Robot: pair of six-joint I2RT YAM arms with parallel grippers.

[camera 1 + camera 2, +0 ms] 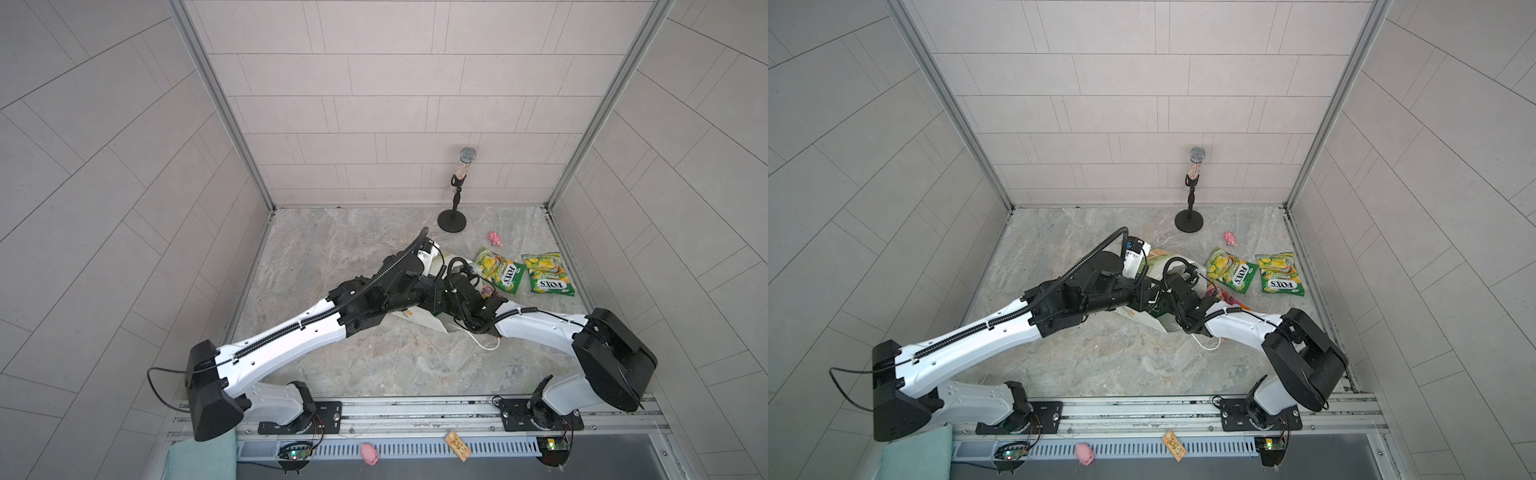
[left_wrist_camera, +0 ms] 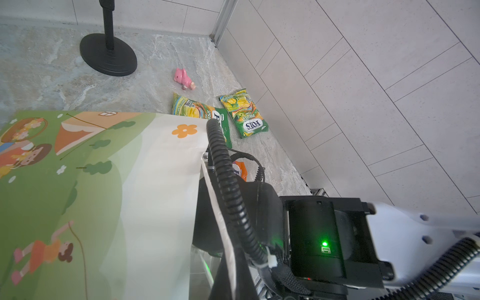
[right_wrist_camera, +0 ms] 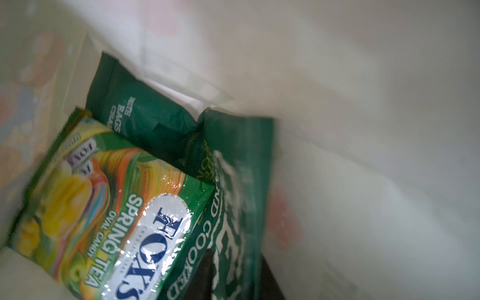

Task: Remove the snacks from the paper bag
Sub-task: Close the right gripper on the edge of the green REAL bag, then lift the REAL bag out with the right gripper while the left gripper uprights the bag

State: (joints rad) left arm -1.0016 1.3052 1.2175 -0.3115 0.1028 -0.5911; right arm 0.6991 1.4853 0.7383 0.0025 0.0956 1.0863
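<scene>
The paper bag (image 1: 420,319) (image 2: 104,181) lies on its side in the middle of the table, its mouth toward the right arm. My left gripper (image 2: 231,275) is shut on the bag's rim. My right gripper (image 3: 236,272) is inside the bag, with its dark fingers (image 3: 205,275) pinching a fold of the dark green crisp packet (image 3: 233,168). A yellow-green FOX'S packet (image 3: 117,207) lies beside it in the bag. Two yellow-green FOX'S packets (image 1: 498,271) (image 1: 547,274) lie on the table to the right. An orange-pink packet (image 2: 240,168) peeks out by the bag's mouth.
A microphone on a black round stand (image 1: 452,220) is at the back right. A pink toy (image 1: 495,238) lies near it, another (image 1: 369,453) on the front rail. A white cord handle (image 1: 486,345) trails from the bag. Tiled walls close three sides.
</scene>
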